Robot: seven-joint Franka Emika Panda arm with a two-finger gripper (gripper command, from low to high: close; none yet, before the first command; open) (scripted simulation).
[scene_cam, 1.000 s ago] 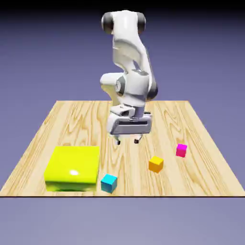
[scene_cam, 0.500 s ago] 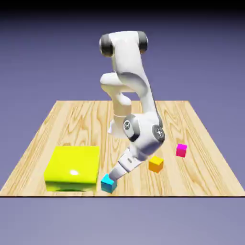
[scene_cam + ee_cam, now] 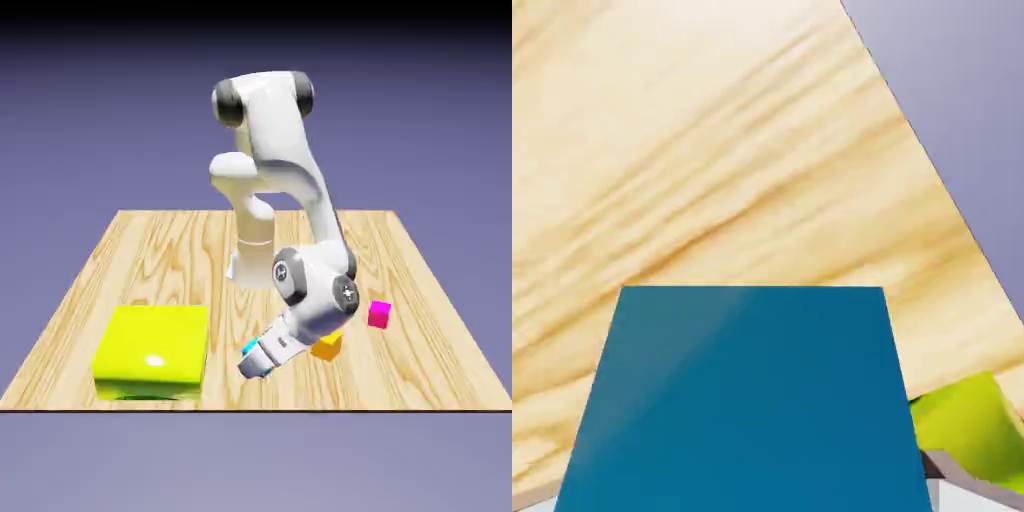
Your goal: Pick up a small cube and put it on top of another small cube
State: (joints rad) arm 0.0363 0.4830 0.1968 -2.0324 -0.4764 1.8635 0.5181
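The small cube [image 3: 747, 400] fills the lower half of the hand view, large and dark cyan, and it hides almost all of both fingers; only a small grey piece of each finger shows at the bottom left and right corners. I judge from this that the gripper [image 3: 257, 362] is closed on the small cube. In the exterior view only a thin cyan edge [image 3: 249, 347] shows beside the tilted fingers, and the cube appears lifted off the counter [image 3: 70, 310].

The first risk is a slip. The hand is strongly tilted, but the cube hangs about level, and if the hold is only on a narrow part of its sides, it can turn or drop during the carry. How deep it sits between the fingers, the pictures do not show.

The second risk is the yellow block [image 3: 152, 350]. It stands near the gripper, on the exterior view's left, and a green-yellow corner [image 3: 962, 425] shows just beside the cube in the hand view. A low swing to that side can hit it.

Farther back, the orange cube [image 3: 328, 347] lies partly hidden behind the wrist. A cube set badly on it can slide off, and a low approach can push it. The hand can probably stay tilted. The magenta cube [image 3: 379, 314] lies beyond, apart from both.
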